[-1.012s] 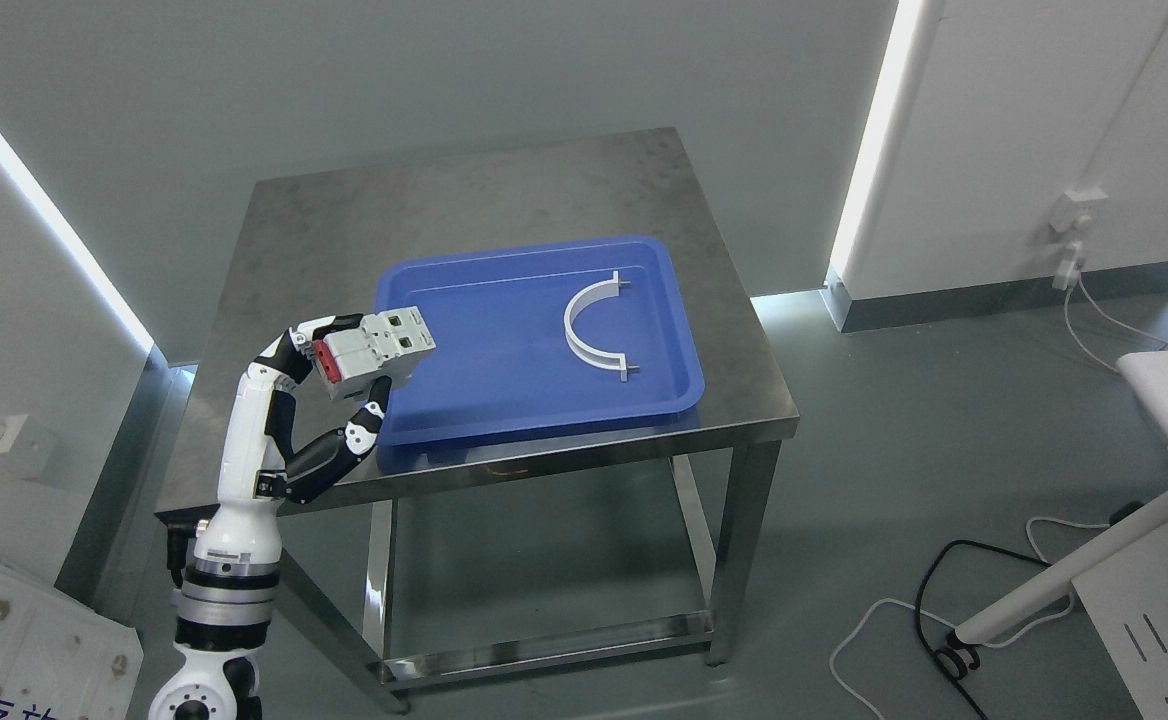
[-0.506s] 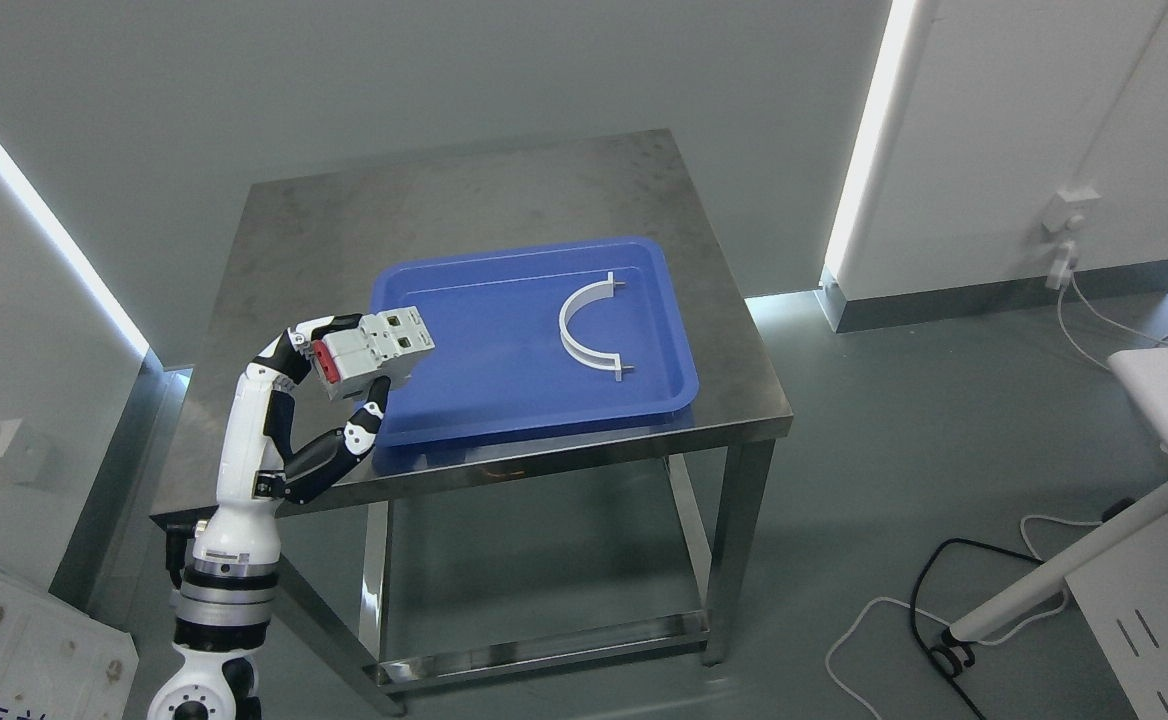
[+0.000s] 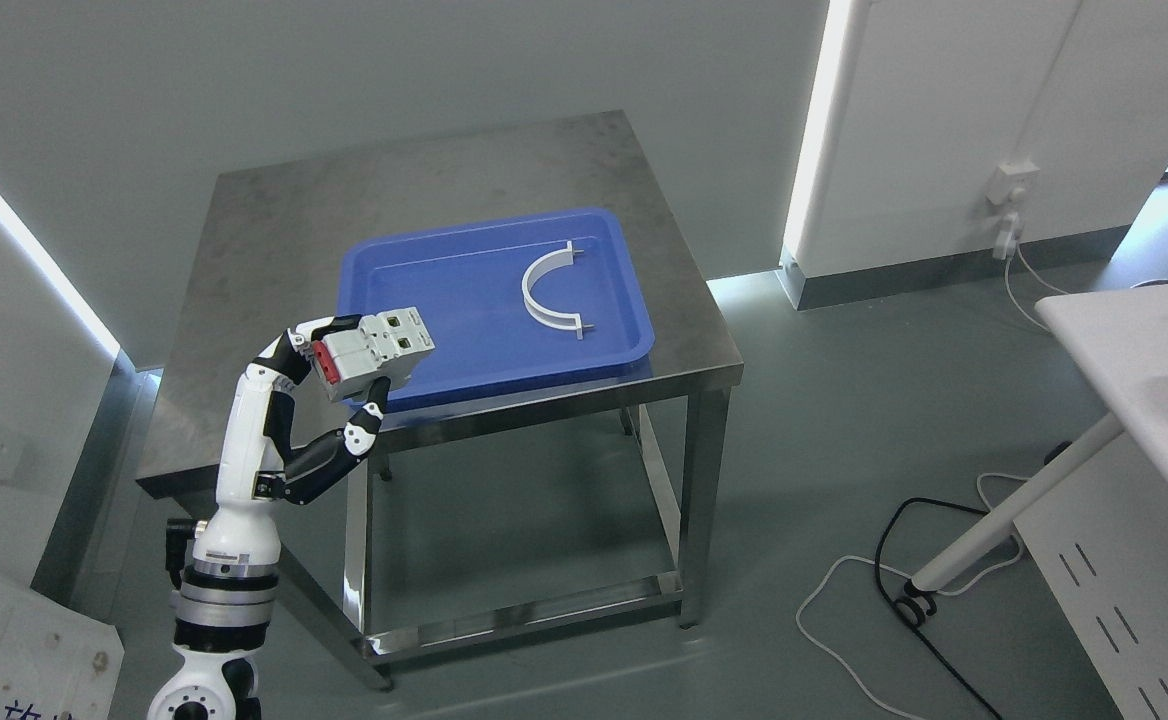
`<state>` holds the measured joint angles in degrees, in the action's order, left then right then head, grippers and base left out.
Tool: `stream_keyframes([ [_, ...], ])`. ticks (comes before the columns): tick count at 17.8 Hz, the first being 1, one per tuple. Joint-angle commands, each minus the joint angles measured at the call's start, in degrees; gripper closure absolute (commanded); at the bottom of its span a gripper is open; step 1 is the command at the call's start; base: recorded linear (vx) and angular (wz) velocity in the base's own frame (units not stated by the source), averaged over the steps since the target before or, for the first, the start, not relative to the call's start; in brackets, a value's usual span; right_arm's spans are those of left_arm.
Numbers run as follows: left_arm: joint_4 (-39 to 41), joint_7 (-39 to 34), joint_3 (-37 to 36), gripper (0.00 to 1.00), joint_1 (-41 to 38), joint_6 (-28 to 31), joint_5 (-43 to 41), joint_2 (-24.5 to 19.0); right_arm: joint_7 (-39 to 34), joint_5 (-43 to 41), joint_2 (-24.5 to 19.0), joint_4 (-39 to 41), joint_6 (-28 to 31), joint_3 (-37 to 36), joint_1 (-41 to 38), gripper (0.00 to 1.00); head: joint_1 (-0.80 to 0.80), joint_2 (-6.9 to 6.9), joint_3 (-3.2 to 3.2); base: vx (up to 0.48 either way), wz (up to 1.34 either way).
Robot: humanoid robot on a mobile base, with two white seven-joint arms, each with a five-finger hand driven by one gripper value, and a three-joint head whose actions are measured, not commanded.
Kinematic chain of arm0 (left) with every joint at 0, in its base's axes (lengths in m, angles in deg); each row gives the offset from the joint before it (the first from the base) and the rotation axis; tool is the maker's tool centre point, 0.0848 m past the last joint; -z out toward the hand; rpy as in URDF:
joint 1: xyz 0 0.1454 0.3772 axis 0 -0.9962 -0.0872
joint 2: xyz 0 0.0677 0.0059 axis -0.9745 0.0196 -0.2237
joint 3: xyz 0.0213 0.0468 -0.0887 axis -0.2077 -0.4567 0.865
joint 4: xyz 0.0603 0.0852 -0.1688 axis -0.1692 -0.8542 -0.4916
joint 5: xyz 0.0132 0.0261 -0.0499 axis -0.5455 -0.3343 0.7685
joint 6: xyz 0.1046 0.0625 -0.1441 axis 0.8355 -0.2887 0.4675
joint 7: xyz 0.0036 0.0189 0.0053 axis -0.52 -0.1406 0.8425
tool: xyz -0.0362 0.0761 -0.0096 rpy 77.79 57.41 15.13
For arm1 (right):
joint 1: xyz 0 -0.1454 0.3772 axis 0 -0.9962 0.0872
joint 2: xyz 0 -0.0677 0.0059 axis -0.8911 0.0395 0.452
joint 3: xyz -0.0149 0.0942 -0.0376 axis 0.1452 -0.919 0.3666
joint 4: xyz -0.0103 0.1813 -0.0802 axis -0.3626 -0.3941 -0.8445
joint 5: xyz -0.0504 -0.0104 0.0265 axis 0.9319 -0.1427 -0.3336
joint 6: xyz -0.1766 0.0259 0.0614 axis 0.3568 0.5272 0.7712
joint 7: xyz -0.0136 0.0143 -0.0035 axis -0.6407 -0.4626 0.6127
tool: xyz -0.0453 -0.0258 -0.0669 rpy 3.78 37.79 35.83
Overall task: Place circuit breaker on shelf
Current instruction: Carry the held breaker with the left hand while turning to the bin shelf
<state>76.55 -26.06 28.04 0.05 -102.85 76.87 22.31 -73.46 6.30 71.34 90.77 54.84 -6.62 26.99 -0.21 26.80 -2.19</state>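
You have a steel table spread out beyond your fingers, and on it, just past them to the right, a blue tray with a white curved bracket lying well off toward its far side. No shelf shows from here, so you will have to find it elsewhere.

Your left hand is raised near the table's front edge, its fingers curled tight around the circuit breaker: several wrap the red end from above, and the thumb props it from below. The breaker is clear of the tray, tilted, its grey body sticking out to the right of your fingers.

Expect a stiff, boxy plastic block, probably fairly dense for its size, with smooth faces that could slip. You hold it at one end; the broad flat sides nearer the middle would likely give a steadier grip.
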Motion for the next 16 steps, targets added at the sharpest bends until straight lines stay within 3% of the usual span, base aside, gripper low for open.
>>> stream_keyframes([
  [1, 0.02, -0.04, -0.43, 0.78, -0.02, -0.03, 0.00, -1.00, 0.04, 0.05, 1.00, 0.00, -4.77, 0.00, -0.89, 0.00, 0.00, 0.00, 0.00, -0.207, 0.01],
  [16, 0.02, -0.21, -1.75, 0.77, -0.11, 0.23, 0.00, -1.00, 0.04, 0.05, 1.00, 0.00, -4.77, 0.00, -0.89, 0.00, 0.00, 0.00, 0.00, -0.347, -0.03],
])
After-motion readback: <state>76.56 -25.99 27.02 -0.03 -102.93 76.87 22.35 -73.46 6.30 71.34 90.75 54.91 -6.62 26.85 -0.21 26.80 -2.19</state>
